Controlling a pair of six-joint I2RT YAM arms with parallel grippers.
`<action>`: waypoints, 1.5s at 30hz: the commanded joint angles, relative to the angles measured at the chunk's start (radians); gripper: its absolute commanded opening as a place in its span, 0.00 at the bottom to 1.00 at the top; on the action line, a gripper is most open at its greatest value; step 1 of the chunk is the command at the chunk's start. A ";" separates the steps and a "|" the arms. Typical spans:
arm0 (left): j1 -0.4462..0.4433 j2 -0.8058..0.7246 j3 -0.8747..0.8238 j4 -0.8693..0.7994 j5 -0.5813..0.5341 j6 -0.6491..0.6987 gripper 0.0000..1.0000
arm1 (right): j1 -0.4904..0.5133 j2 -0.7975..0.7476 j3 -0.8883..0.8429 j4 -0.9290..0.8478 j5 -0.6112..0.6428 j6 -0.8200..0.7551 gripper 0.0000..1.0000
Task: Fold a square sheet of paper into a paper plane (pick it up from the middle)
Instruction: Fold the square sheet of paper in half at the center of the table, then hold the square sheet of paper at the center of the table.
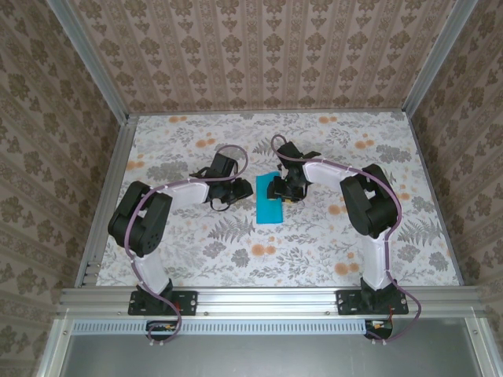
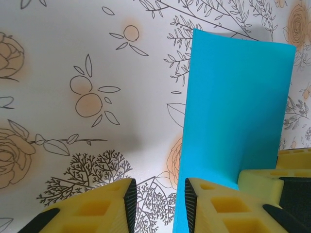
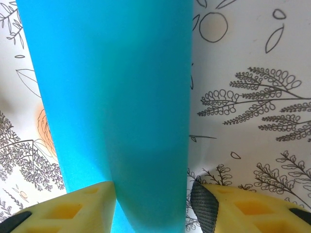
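teal-blue square sheet of paper (image 1: 269,208) folded into a flat rectangle on the bench (image 1: 196,251), left end effector (image 2: 158,208) apart beside its edge, right end effector (image 3: 151,204) apart astride its right edge, far end partly hidden beneath fingers (image 3: 73,211)

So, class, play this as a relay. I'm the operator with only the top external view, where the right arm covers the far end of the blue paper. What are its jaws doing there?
Observer: In the right wrist view the right gripper straddles the right long edge of the sheet of paper, with one jaw on each side.
Operator: Squeezing it?
Observer: I cannot tell. The shading suggests the paper bows up between them.
Operator: And the left jaws?
Observer: In the left wrist view the left gripper is open, one jaw over the paper's edge and the other over the bare table.
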State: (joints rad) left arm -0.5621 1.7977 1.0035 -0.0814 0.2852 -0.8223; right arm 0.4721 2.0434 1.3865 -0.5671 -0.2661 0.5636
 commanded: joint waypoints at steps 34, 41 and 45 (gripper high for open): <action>-0.009 0.028 0.046 0.018 0.039 0.001 0.28 | 0.010 0.147 -0.058 -0.037 0.133 -0.018 0.49; -0.004 0.014 0.039 0.030 0.050 -0.003 0.28 | 0.010 0.148 -0.052 -0.044 0.131 -0.018 0.52; -0.005 0.018 0.048 0.034 0.075 -0.001 0.28 | 0.010 0.155 -0.044 -0.053 0.136 -0.022 0.52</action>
State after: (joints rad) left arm -0.5686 1.8194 1.0245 -0.0586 0.3374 -0.8165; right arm 0.4763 2.0552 1.4017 -0.5861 -0.2455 0.5594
